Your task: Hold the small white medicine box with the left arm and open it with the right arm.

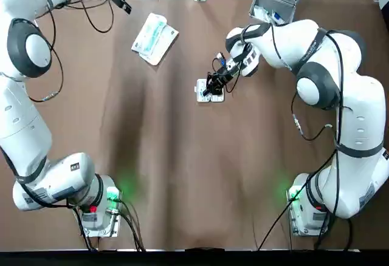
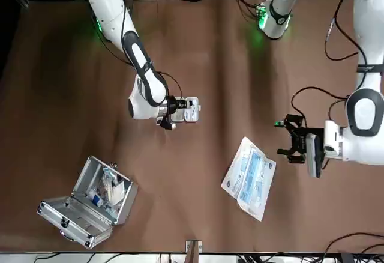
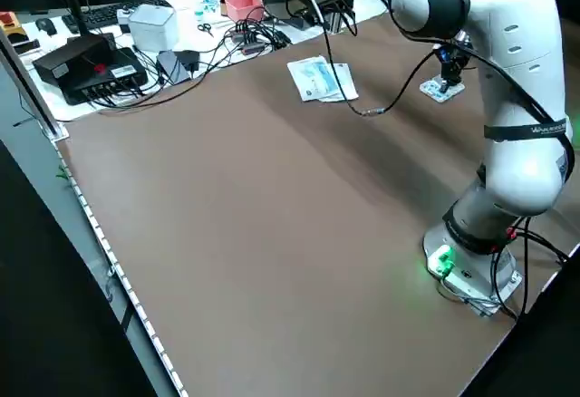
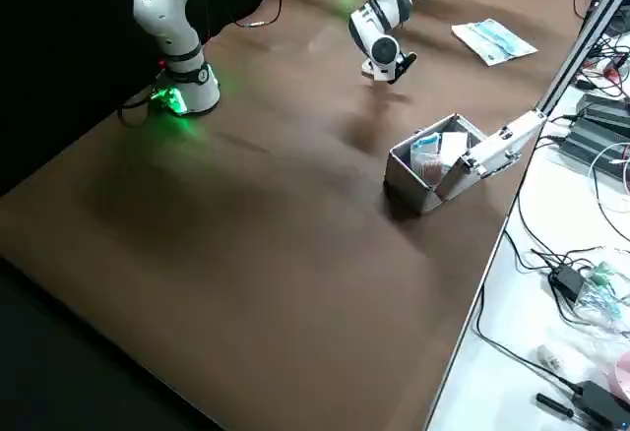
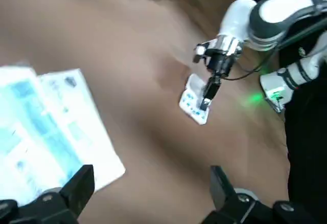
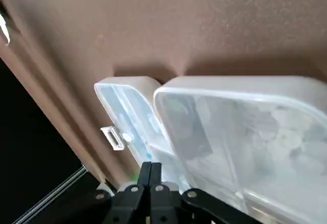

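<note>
Small white medicine box (image 1: pixel 208 93) mid-table, unheld | right gripper (image 1: pixel 214 84) fingers pressed together at its edge | left gripper (image 2: pixel 281 138) spread, well apart, beside blue-white packet (image 1: pixel 154 37) | risk: unbraced box likely slides or tips under prying.

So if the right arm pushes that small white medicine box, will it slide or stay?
Probably slides: the medicine box looks small, thin plastic, likely light, and the left gripper is far off, not holding it. Its translucent walls may flex under the right gripper.
</note>
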`<action>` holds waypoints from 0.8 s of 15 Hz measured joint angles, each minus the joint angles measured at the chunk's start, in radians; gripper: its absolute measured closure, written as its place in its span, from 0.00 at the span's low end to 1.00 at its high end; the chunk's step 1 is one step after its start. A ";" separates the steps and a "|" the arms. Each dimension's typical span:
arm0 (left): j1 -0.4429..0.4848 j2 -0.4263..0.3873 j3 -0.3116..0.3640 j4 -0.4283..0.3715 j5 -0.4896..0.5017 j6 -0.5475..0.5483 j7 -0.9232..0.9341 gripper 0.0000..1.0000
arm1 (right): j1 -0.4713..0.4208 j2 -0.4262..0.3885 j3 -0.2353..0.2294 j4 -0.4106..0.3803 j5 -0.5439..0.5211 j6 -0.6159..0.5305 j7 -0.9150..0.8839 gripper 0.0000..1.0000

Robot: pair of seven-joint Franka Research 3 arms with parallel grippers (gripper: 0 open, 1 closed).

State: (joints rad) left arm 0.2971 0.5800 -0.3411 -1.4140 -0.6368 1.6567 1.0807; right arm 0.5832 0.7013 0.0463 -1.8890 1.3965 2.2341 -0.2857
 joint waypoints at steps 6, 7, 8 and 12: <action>0.015 -0.063 0.008 -0.002 0.079 -0.026 -0.449 0.00 | 0.001 0.000 -0.001 0.010 0.000 0.007 0.000 0.99; 0.017 -0.075 0.008 -0.002 0.098 -0.043 -0.563 0.00 | 0.001 0.000 -0.005 0.016 0.000 0.008 0.001 0.99; 0.017 -0.086 0.008 -0.003 0.120 -0.053 -0.660 0.00 | 0.001 0.000 -0.009 0.024 0.000 0.008 0.006 0.99; 0.018 -0.157 0.012 -0.003 0.250 -0.101 -0.951 0.00 | -0.025 -0.016 -0.034 0.082 -0.120 -0.029 0.147 0.99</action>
State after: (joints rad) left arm 0.3149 0.4232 -0.3293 -1.4169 -0.3865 1.5561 0.1297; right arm 0.5582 0.6854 0.0125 -1.8072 1.2765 2.2047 -0.1389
